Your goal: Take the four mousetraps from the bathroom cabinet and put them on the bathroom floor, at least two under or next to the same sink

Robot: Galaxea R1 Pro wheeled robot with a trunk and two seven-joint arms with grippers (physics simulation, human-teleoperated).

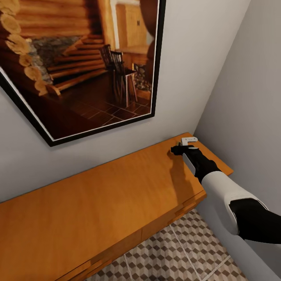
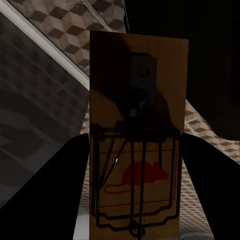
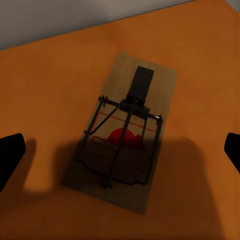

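Note:
In the left wrist view a mousetrap, a brown wooden plate with black wire and a red mouse print, sits between the two dark fingers of my left gripper, which is shut on it above the cube-patterned bathroom floor. A second mousetrap lies flat on the orange-brown top of the cabinet. My right gripper hangs open right over it, one finger on each side and well apart. The head view shows that gripper at the far right end of the cabinet.
A large black-framed picture of a log interior hangs on the grey wall above the cabinet. A side wall closes in just right of the cabinet's end. Tiled floor shows in front of the drawer fronts.

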